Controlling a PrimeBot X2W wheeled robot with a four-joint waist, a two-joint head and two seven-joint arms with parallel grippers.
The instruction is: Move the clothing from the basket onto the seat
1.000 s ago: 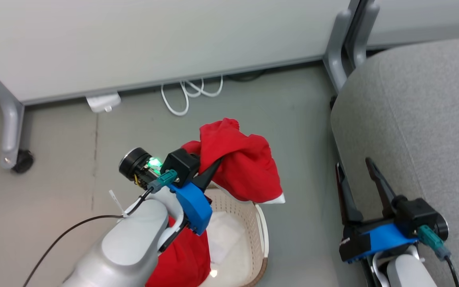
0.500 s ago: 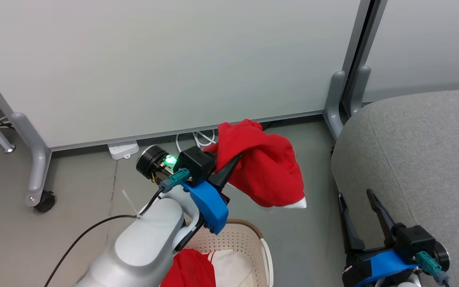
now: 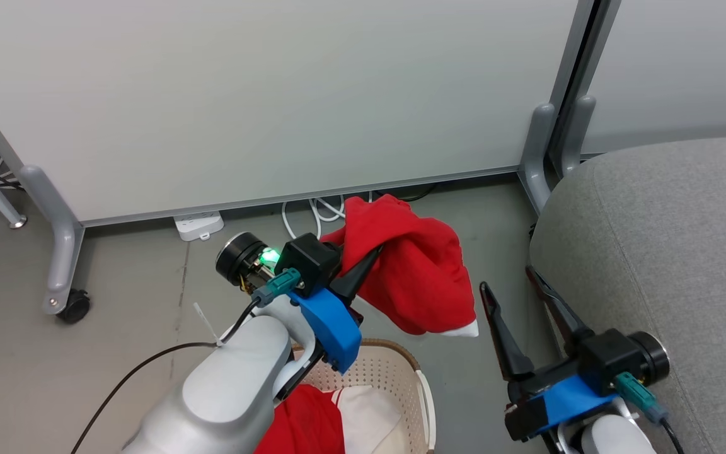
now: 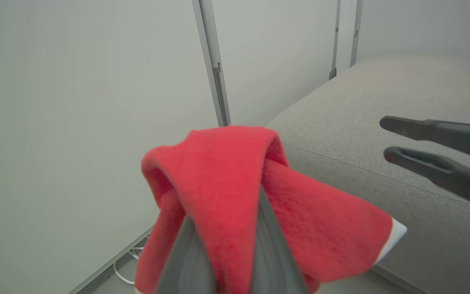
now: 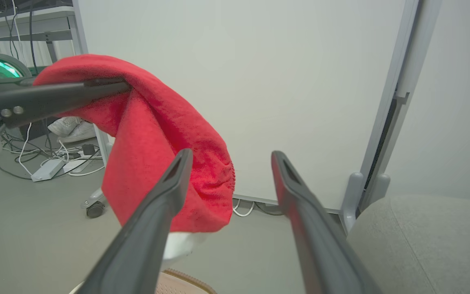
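My left gripper (image 3: 372, 258) is shut on a bright-red piece of clothing (image 3: 426, 277) with a white corner and holds it in the air above the floor, beyond the basket. The cloth drapes over the left gripper (image 4: 227, 204) and hides its tips. More red and white clothing (image 3: 303, 419) lies in the cream perforated basket (image 3: 394, 353), partly hidden by my left forearm. The right gripper (image 3: 507, 280) stands open and empty just right of the hanging cloth, between it and the grey seat (image 3: 653, 239). The right wrist view has the red cloth (image 5: 157, 155) left of the open right gripper (image 5: 231, 154).
A white partition wall stands behind, on grey feet with a caster (image 3: 73, 307) at the left and a post (image 3: 546, 151) beside the seat. A power strip (image 3: 198, 226) and white cables (image 3: 312, 211) lie on the floor along the wall.
The head camera has tilted up. My left gripper has lifted the red clothing clear of the basket. The right gripper has swung left from the seat's edge towards the hanging cloth.
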